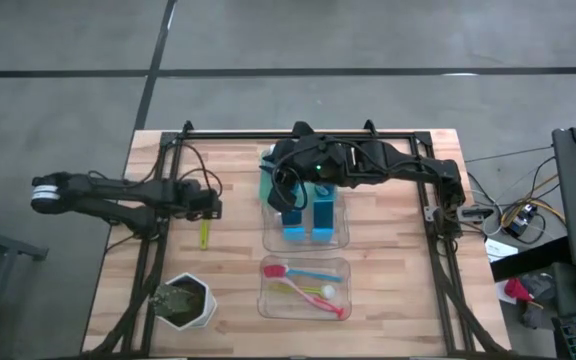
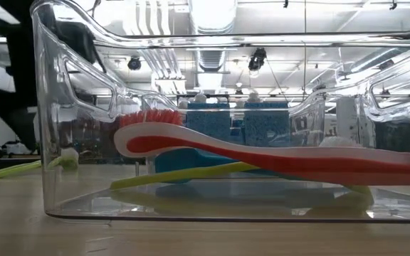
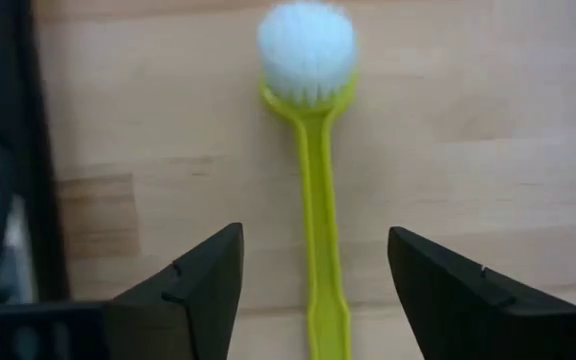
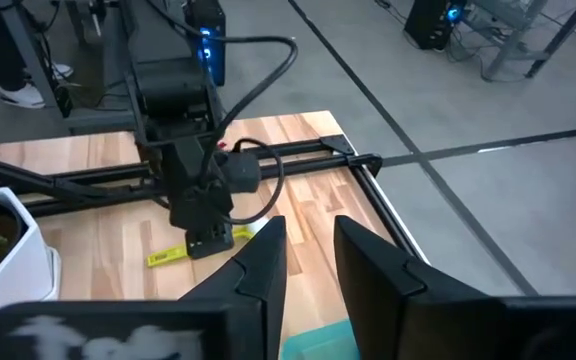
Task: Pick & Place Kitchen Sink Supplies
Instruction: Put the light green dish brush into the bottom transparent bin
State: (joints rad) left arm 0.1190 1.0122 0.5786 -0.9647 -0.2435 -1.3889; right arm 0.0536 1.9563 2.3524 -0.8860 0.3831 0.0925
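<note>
The right arm (image 1: 368,160) hides the far end of the sponge bin (image 1: 340,238). The yellow-green brush (image 3: 313,200) handle is cut off.

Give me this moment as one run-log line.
left gripper: open, hovering above yellow-green brush lying on table | right gripper: empty, above sponge bin | brush not yet grasped

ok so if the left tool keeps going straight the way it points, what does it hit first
Most likely the yellow-green brush lying on the table: its handle runs beneath the open left tool fingers, white bristle head ahead. How far off it sits is unclear.
</note>
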